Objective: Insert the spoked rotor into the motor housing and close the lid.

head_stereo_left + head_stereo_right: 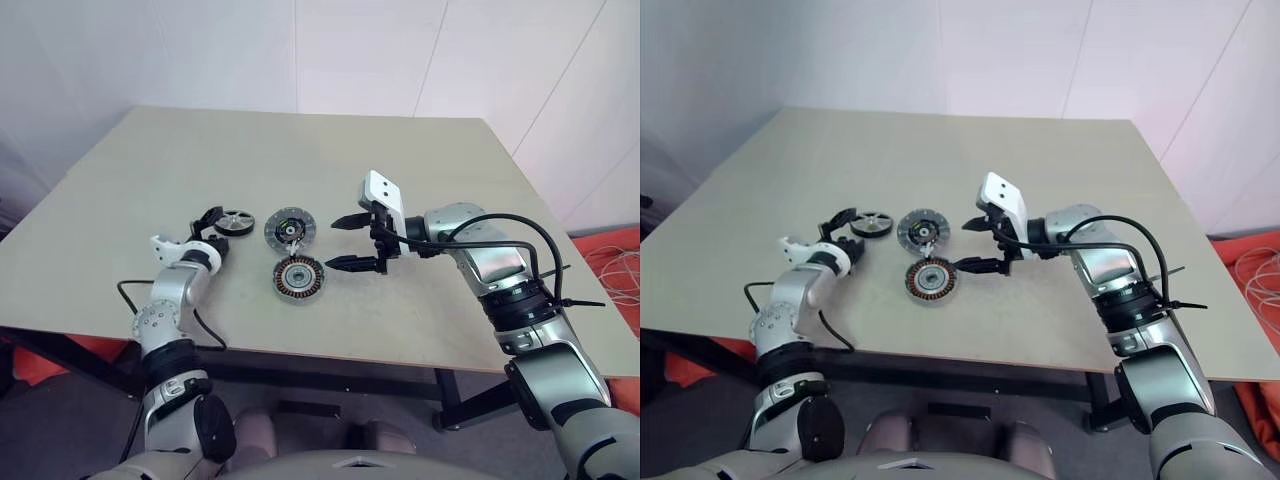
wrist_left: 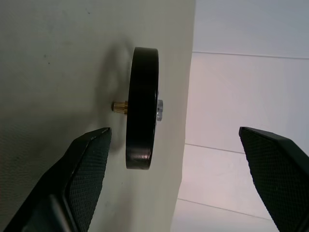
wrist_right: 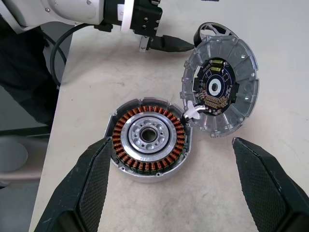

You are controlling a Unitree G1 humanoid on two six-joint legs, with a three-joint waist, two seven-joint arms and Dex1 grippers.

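The spoked rotor (image 1: 233, 222), a black-rimmed wheel with pale spokes, lies flat at the left of the table. My left gripper (image 1: 210, 227) is open just on its near side, and its wrist view shows the rotor (image 2: 142, 108) edge-on between the spread fingers, untouched. The lid (image 1: 289, 228), a ribbed grey disc with a dark centre, lies to the right of the rotor. The motor housing (image 1: 298, 277) with copper windings sits just in front of it, touching the lid (image 3: 219, 94) at its rim. My right gripper (image 1: 334, 243) hovers open just right of the housing (image 3: 148, 140), holding nothing.
All three parts sit in a tight group on the pale table (image 1: 420, 160), left of its centre. A black cable (image 1: 125, 292) loops by the left arm near the table's front edge. White walls stand behind, and something orange lies on the floor at the right.
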